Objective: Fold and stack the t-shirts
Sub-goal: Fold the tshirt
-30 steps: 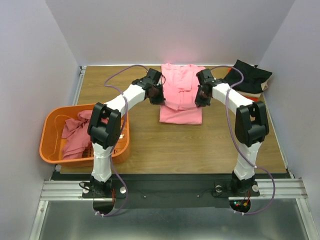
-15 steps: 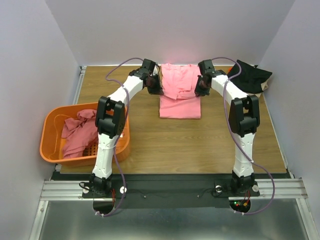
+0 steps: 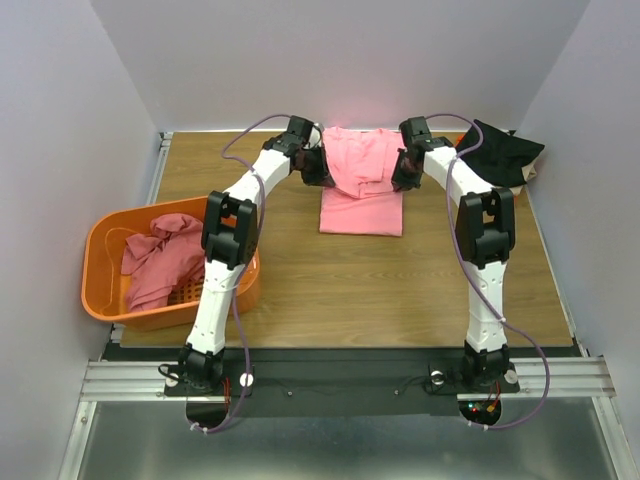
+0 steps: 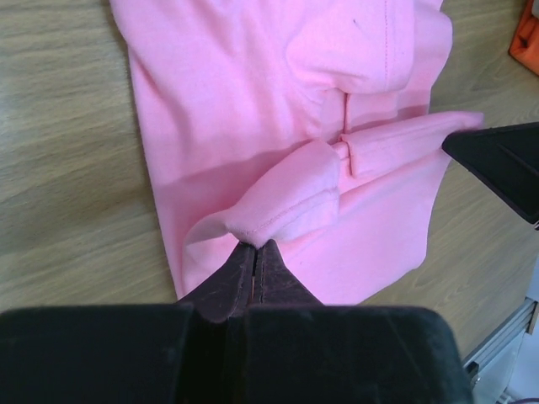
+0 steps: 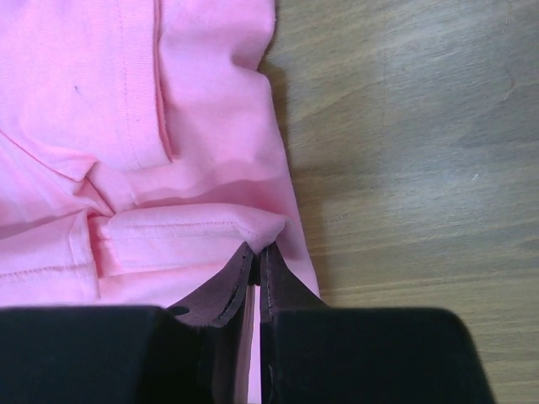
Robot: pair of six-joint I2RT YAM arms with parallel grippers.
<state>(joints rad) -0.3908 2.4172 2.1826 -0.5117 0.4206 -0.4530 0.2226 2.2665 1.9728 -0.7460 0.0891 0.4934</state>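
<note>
Tabletop (image 3: 300, 270) bears one basket (image 3: 140, 318), one pink t-shirt (image 3: 360, 212) pinched by left fingers (image 4: 254, 252) and right fingers (image 5: 256, 252)

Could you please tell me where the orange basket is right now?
In the top view, the orange basket sits near-left on the table, beside the left arm, holding a rose shirt.

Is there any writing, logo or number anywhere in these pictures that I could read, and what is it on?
No readable text in any view.
The light pink t-shirt is plain: no print, no tag showing, even close up in both wrist views.
The orange basket and the rose shirt in it show no lettering.
The black shirt at the far right shows none either.
Any marks on the left arm are too small to read.
</note>
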